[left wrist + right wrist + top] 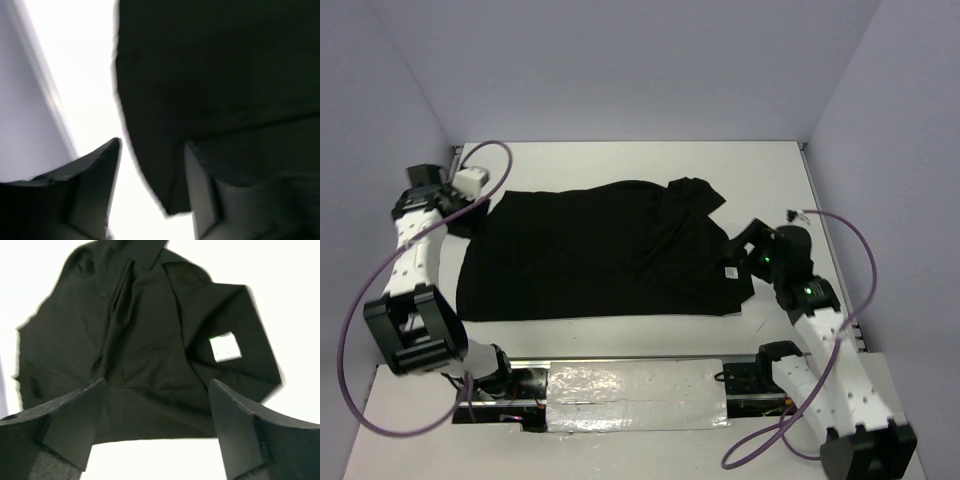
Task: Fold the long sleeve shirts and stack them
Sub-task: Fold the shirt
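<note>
A black long sleeve shirt (600, 250) lies spread flat across the white table (620, 160), with a bunched fold at its upper right. Its small white tag (730, 271) shows near the right edge. My left gripper (472, 218) hovers at the shirt's left edge and is open. In the left wrist view a corner of the shirt (210, 75) reaches between the spread fingers (102, 170) of the left gripper (152, 175), untouched. My right gripper (738, 250) is at the shirt's right edge. It (157, 410) is open wide over the shirt's hem (145, 340), near the tag (225, 346).
Grey walls enclose the table on three sides. Purple cables (365, 300) loop out from both arms. A crinkled silver strip (635, 395) lies at the near edge between the arm bases. Bare table shows behind the shirt and to its right.
</note>
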### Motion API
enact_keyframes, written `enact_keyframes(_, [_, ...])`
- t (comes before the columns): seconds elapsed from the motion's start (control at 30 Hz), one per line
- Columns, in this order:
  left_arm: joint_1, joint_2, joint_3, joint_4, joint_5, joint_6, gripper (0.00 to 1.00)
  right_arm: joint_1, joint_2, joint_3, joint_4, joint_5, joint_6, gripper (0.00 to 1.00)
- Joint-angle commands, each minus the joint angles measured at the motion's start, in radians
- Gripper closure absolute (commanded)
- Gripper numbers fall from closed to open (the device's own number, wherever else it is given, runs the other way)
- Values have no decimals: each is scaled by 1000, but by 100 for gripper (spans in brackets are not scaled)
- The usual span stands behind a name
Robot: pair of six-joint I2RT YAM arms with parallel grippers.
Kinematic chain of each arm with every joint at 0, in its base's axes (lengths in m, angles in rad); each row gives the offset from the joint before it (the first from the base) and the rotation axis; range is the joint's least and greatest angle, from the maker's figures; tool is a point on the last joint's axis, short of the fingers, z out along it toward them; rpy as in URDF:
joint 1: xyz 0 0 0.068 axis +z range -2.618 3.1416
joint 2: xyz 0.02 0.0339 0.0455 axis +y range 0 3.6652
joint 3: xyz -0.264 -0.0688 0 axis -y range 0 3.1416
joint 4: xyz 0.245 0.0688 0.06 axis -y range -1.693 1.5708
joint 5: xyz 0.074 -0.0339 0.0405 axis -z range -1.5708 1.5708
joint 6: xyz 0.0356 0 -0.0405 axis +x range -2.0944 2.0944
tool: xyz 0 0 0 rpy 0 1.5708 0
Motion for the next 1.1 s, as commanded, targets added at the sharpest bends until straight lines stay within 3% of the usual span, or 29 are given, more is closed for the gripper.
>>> enact_keyframes(0.0, [-174,170,70,80,-74,-160,37,162,165,93,140,190,-82,13])
enact_keyframes(0.1, [-225,316,159,91,-123,-211,43,232,374,185,180,243,-122,13])
enact_keyframes(0.23, [-266,453,234,111,-209,-235,42,235,553,207,275,189,-141,13])
enact_keyframes(0.7, [-315,625,268,187,-222,-260,44,241,684,135,342,175,-126,14])
enact_keyframes(0.83, [-315,629,240,207,-254,-248,61,242,703,133,356,166,-126,14])
enact_keyframes(0.93, [-317,617,220,217,-252,-241,82,244,701,132,362,166,-129,13])
enact_keyframes(0.97, [-315,616,216,226,-257,-241,94,241,704,133,362,169,-131,13])
enact_keyframes(1.07, [-317,619,219,229,-269,-240,100,241,709,135,359,172,-137,13])
